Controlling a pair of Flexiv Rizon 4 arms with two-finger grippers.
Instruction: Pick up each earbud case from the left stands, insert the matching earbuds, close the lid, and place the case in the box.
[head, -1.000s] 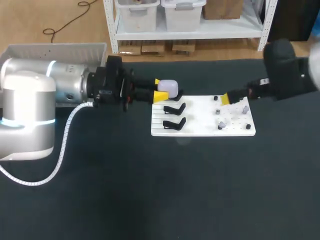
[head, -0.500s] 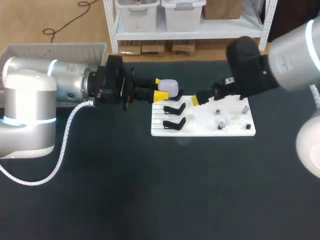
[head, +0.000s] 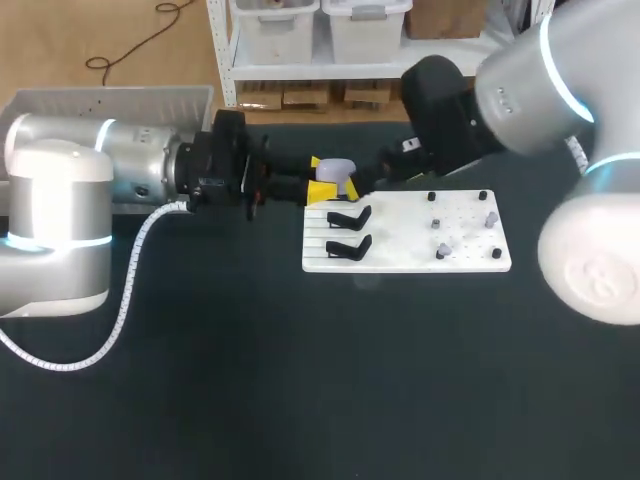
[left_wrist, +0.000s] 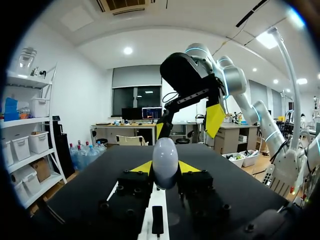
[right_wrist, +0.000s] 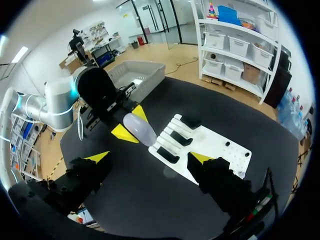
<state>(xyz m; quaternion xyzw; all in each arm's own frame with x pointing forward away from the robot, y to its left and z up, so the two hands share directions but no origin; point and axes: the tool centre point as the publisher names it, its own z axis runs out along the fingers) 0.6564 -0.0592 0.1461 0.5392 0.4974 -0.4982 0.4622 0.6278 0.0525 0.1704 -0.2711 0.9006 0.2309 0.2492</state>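
Barely begun: pale earbud case (head: 337, 172) pinched in the left gripper (head: 320, 177) at the head view's upper middle, just off the white stand board (head: 470, 258), right gripper (right_wrist: 149, 157) spread wide nearby, no earbuds visibly inserted, nothing yet placed in the grey box (head: 100, 100) at upper left.

Glossy plastic earbud case (head: 337, 172), matt tabletop (head: 300, 380)

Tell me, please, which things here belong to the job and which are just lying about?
Job: earbud case in the left hand; white stand board; earbuds; grey box.
Lying about: black tabletop; left arm's white cable.
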